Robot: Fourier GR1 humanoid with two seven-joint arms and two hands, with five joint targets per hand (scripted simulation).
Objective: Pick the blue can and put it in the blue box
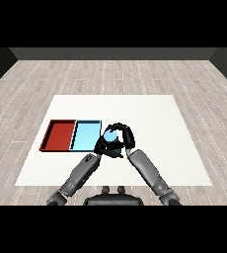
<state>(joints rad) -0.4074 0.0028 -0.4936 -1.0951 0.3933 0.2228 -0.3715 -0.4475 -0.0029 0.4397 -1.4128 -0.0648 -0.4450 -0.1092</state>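
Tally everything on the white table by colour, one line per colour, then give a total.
Red: 1, the red tray
Light blue: 1, the light blue tray
Blue: 1, the blue can, between the left hand and the right hand, just right of the light blue tray
Total: 3

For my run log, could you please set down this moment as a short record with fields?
table: white table on a wood-plank floor
trays: red tray and light blue tray side by side, the red one further left
can: blue can, just right of the light blue tray, not in it
right hand: right hand curled round the can
left hand: left hand close against the can's left; its fingers cannot be made out
task state: can not yet in the tray
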